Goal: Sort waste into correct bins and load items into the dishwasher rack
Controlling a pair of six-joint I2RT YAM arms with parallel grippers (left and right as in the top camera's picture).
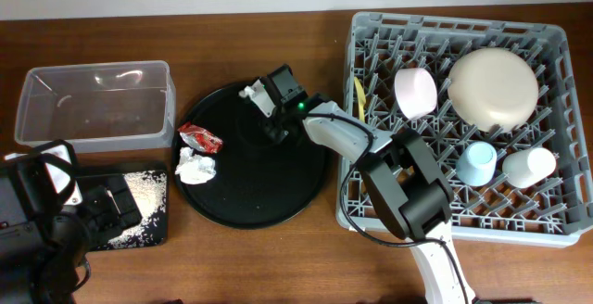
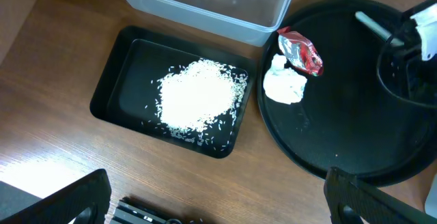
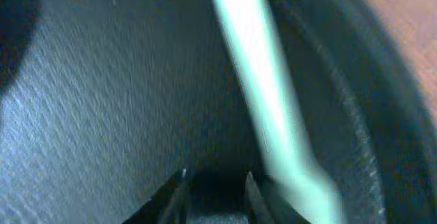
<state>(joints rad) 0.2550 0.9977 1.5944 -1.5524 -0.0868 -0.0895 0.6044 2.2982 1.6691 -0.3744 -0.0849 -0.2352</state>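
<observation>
Left gripper (image 2: 217, 198): jaws are held wide open. Right gripper (image 3: 215, 179) is positioned at the mint-green utensil (image 3: 266, 94) on the round black tray (image 1: 278, 202) — jaws' grip cannot be determined.

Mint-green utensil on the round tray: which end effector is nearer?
Right. The right end effector sits beside the utensil; the left end effector hangs by the rice tray, well apart.

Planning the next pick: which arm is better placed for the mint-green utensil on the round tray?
Right. The right gripper is down at the round black tray beside the mint-green utensil, with the dishwasher rack on its side. The left gripper hangs open over the shallow black tray.
</observation>
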